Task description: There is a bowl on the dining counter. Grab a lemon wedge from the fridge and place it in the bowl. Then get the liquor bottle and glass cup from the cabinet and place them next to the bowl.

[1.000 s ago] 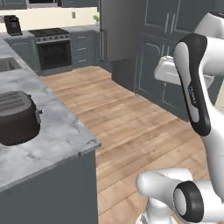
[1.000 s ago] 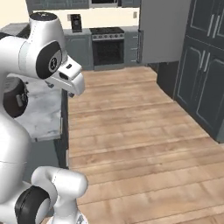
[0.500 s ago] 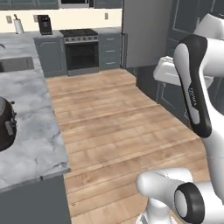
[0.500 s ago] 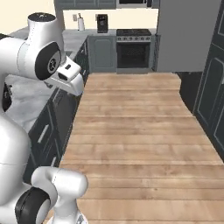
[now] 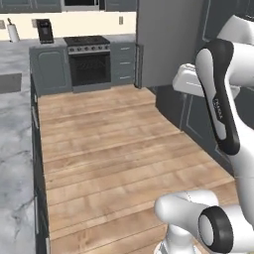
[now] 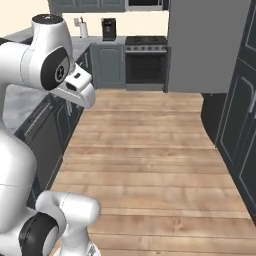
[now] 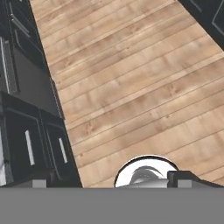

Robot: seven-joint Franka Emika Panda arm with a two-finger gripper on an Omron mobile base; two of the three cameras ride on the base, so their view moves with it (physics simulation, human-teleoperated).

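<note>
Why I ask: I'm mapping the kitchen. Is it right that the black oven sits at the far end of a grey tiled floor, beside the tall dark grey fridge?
Not quite. The floor is light wooden planks, not grey tiles, as the left base view shows. The black oven does sit at its far end beside the tall dark grey fridge.

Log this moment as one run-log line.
phase: base driving through kitchen | tool: open, empty, pointing at wood floor | fridge: ahead, door open | stove: on far wall | lemon wedge: not yet fetched
</note>
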